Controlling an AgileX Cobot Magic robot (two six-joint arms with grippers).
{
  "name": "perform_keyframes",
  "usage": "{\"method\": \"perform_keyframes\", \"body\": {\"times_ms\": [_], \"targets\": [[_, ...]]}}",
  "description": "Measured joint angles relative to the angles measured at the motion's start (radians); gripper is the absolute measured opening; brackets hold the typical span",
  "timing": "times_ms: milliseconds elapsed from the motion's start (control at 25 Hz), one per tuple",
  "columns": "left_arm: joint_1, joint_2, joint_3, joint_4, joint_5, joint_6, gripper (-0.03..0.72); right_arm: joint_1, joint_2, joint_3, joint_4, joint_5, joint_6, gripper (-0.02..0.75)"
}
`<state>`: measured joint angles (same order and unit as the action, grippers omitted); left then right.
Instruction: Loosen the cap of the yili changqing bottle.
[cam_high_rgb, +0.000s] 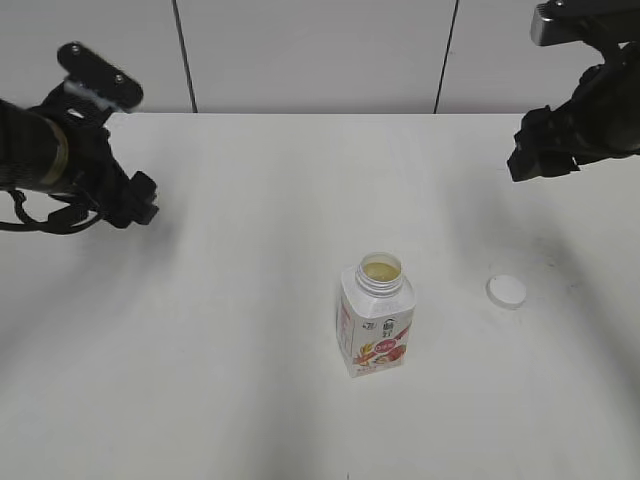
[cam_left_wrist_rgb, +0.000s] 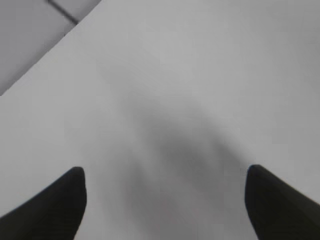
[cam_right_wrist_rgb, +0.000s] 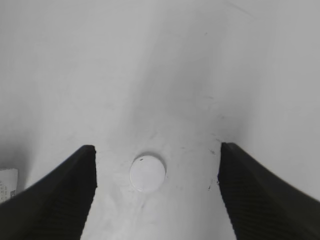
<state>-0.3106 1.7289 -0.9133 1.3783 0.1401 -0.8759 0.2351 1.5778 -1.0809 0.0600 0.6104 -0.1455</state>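
Observation:
The yili changqing bottle (cam_high_rgb: 375, 320) stands upright near the middle of the white table, its neck open with pale liquid showing inside. A corner of it shows at the left edge of the right wrist view (cam_right_wrist_rgb: 6, 182). The white cap (cam_high_rgb: 506, 291) lies flat on the table to the bottle's right, apart from it; it also shows in the right wrist view (cam_right_wrist_rgb: 147, 172). My right gripper (cam_right_wrist_rgb: 156, 170) is open and empty, raised high above the cap at the far right (cam_high_rgb: 545, 150). My left gripper (cam_left_wrist_rgb: 165, 187) is open and empty, raised at the far left (cam_high_rgb: 125, 200).
The white table (cam_high_rgb: 250, 300) stretches to a grey panelled wall (cam_high_rgb: 310, 50) at the back. The left wrist view shows only bare table and a strip of wall.

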Motion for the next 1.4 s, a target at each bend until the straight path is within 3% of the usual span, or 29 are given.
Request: {"method": "perform_keyframes", "body": {"times_ms": [120, 280, 520, 720, 840, 1080, 1400], "targets": [[0.0, -0.002, 0.0, -0.168, 0.113, 0.012, 0.589, 0.0, 0.0, 0.0, -0.026, -0.003, 0.0, 0.594], [0.0, -0.031, 0.0, -0.422, 0.195, 0.177, 0.587, -0.009, 0.0, 0.0, -0.067, -0.003, 0.0, 0.594], [0.026, -0.103, -0.009, -0.652, 0.315, 0.338, 0.587, -0.114, 0.0, -0.014, -0.06, 0.033, 0.0, 0.594], [0.134, -0.113, -0.142, -1.199, 0.54, 0.831, 0.587, -0.197, 0.0, -0.095, -0.06, 0.158, -0.023, 0.593], [0.203, -0.116, -0.225, -1.378, 0.682, 0.975, 0.587, -0.216, 0.0, -0.147, -0.06, 0.273, -0.037, 0.592], [0.246, -0.144, -0.261, -1.422, 0.852, 1.012, 0.587, -0.22, -0.002, -0.163, 0.0, 0.498, -0.073, 0.592], [0.247, -0.284, -0.2, -1.424, 0.924, 0.958, 0.586, -0.22, -0.14, -0.127, 0.064, 0.586, -0.08, 0.592]]}}
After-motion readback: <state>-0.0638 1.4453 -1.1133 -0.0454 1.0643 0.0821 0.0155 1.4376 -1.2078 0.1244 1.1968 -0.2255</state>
